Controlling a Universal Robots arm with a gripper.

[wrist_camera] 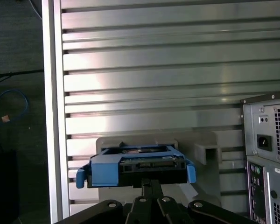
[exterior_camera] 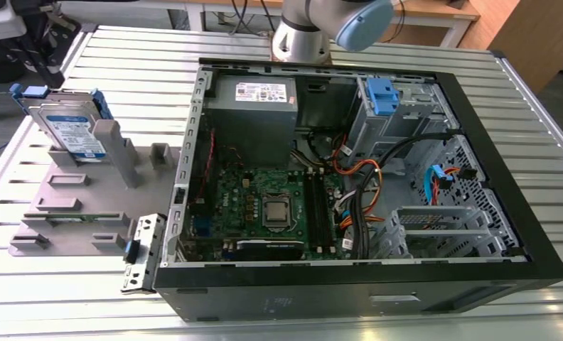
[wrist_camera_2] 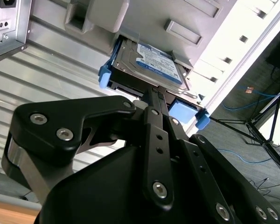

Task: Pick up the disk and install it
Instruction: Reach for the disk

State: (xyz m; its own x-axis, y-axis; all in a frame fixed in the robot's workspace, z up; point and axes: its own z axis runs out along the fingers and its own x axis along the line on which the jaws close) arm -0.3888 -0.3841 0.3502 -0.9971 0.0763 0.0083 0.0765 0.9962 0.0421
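— While the disk [exterior_camera: 68, 129] stands in its holder [exterior_camera: 82, 199], at nine o'clock of the case [exterior_camera: 357, 284] in the exterior view, is anything done?
— No. Gripper [wrist_camera_2: 154, 92] fingers are pinched together at its edge; pickup and install remain.

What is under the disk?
The disk stands on edge in a slot of the grey holder, which lies on the slatted metal table. Its lower edge is hidden inside the slot.

Ribbed aluminium bench [exterior_camera: 537, 128] gleaming under bright light, dark grey floor [wrist_camera: 16, 154] beyond its edge, and wooden furniture [exterior_camera: 533, 35] at the exterior view's far right.
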